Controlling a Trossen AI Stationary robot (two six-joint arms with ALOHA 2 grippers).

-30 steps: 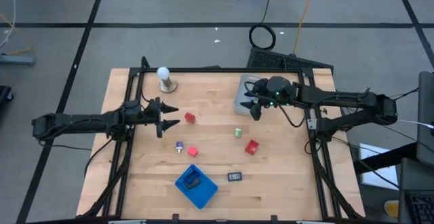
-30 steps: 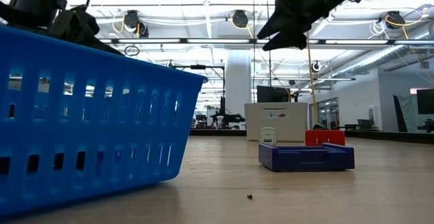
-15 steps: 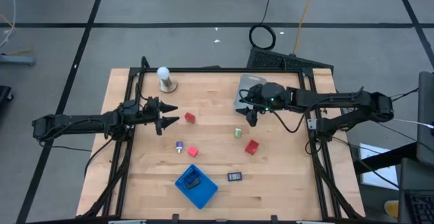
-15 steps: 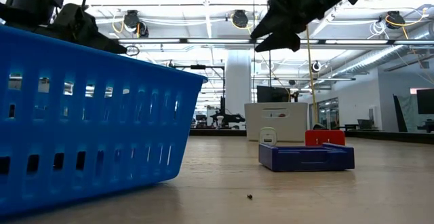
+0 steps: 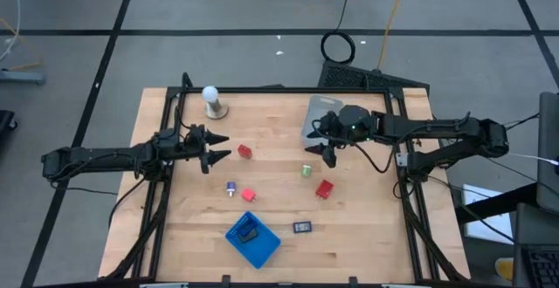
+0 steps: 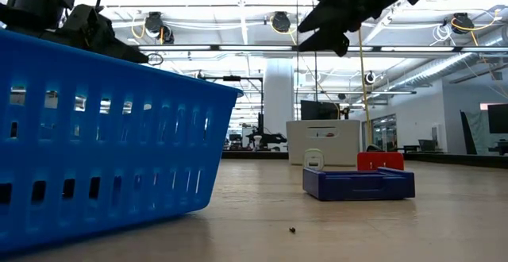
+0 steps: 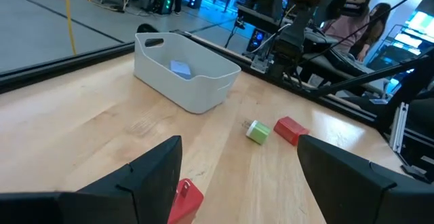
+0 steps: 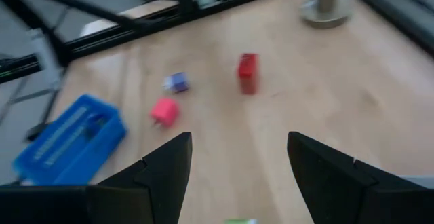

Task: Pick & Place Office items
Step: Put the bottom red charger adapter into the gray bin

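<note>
The office items are being left loose on the pale wooden desk (image 5: 367,209), none of them gripped. A small green, rounded plug-like piece (image 5: 307,170) is lying near the middle, with a glossy red plastic block (image 5: 324,188) just beside it toward the front. Another red block (image 5: 244,152) is lying farther left, a smaller pinkish-red cube (image 5: 248,195) and a tiny purple-and-white bit (image 5: 231,187) near it, and a flat black rectangle (image 5: 302,227) is lying toward the front edge. A pale blue piece (image 7: 180,68) is being kept inside the smooth, translucent white plastic bin (image 5: 313,116) at the desk's far side, presumably as the drop-off point. A slotted blue plastic basket (image 5: 253,240) with a dark item inside is being kept at the front.

The right tool (image 5: 322,149) is being held above the desk between the bin and the green piece, its dark fingers spread with nothing between them; this placement is judged to suit a descent onto the green piece. The left tool (image 5: 217,148) is being held near the desk's left side, pointed at the nearer red block, its fingers also spread wide and empty, apparently waiting.

A white ball on a round metal stand (image 5: 210,101) is standing at the far left corner, apart from the scattered pieces.
</note>
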